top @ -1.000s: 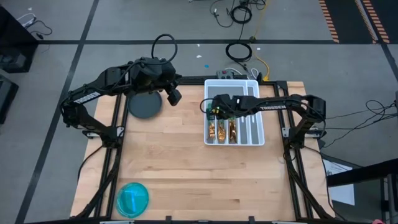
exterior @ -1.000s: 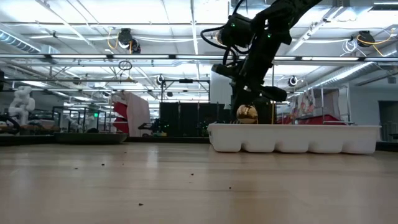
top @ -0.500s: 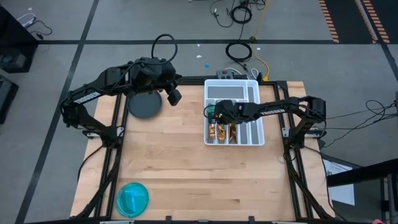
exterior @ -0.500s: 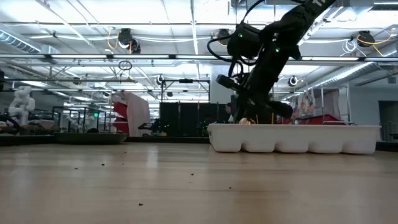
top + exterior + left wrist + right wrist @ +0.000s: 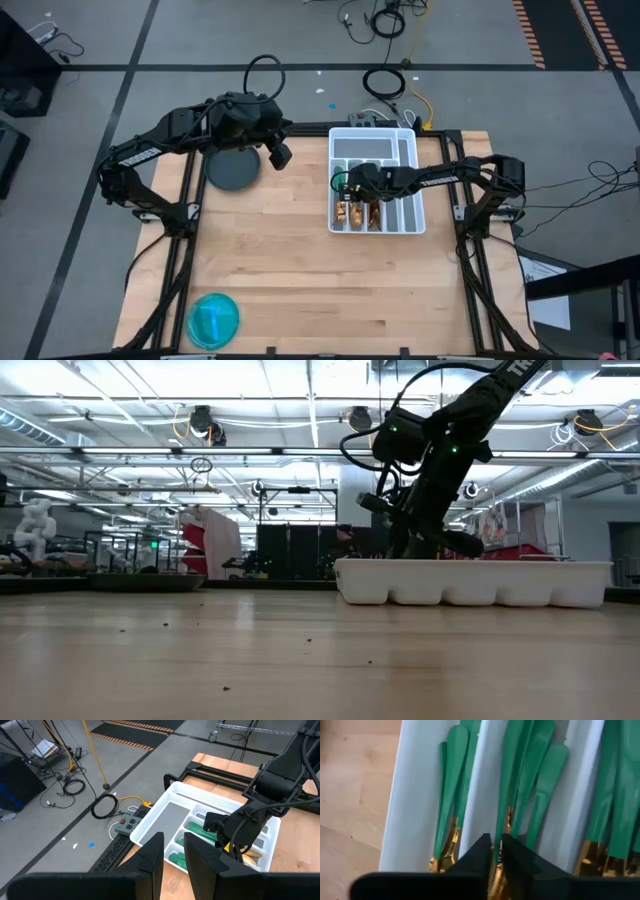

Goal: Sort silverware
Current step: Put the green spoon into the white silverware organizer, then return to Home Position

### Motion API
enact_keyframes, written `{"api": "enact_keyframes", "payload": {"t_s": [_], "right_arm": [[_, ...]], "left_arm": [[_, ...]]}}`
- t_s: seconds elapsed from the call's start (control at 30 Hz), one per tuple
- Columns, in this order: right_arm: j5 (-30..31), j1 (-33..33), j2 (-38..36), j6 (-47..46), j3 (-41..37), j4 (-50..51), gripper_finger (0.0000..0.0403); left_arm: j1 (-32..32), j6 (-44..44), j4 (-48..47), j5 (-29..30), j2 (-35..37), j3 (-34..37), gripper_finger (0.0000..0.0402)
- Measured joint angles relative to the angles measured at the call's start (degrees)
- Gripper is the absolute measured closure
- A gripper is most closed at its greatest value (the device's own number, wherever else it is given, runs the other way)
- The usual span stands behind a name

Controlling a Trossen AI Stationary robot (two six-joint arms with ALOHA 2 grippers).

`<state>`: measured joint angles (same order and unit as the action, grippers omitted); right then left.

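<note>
Since a second ago my right gripper (image 5: 352, 189) dropped into the white tray (image 5: 412, 222); fingers (image 5: 517, 860) nearly together over green-handled silverware (image 5: 530, 795). Left gripper (image 5: 281, 155) hovers beside the tray, slightly parted.

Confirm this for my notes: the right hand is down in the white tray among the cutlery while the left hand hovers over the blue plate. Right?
Not quite. The left hand hovers beside the dark plate, not the blue plate, as the high view shows. The right hand is indeed down in the white tray among the cutlery.
</note>
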<state>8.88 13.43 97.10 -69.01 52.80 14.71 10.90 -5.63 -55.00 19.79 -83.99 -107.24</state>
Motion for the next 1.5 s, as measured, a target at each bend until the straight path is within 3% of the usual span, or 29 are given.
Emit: {"api": "enact_keyframes", "payload": {"t_s": [0.33, 0.53, 0.7, 0.83, 1.0, 1.2, 1.37, 1.5], "right_arm": [[-1.6, 0.0, -1.2, 3.2, 0.0, 0.5, 0.0197], [0.7, 0.1, -9.7, 7.6, 0.0, 2.2, 0.0176], [0.4, -0.3, -23.5, 23.7, 0.0, 3.1, 0.0183], [-12.8, -2.2, -39.8, 40.5, 0.0, 3.4, 0.0185], [-17.5, -3.0, -62.4, 42.0, 0.0, 3.9, 0.0186], [-12.4, -3.0, -85.1, 40.4, 0.1, 6.5, 0.0186], [-11.7, -2.5, -95.7, 43.5, 0.1, 13.8, 0.0186], [-16.1, -1.3, -96.8, 48.3, -2.0, 14.6, 0.0186]], "left_arm": [[0.0, 0.0, 0.0, 0.0, 0.0, 0.0, 0.0318], [-0.1, -0.9, 2.2, 0.0, 0.0, 0.0, 0.0318], [-1.5, 0.4, 11.2, -0.4, 1.8, 0.0, 0.0318], [-3.0, 5.9, 16.5, -3.6, 5.8, 0.0, 0.0318], [-3.6, 9.5, 17.8, -14.2, 11.9, 0.6, 0.0318], [-3.5, 10.1, 18.5, -15.2, 21.1, 6.4, 0.0318], [-3.5, 8.2, 24.2, -17.1, 30.3, 17.4, 0.0318], [-3.5, 3.8, 32.1, -19.6, 38.7, 31.0, 0.0318]]}}
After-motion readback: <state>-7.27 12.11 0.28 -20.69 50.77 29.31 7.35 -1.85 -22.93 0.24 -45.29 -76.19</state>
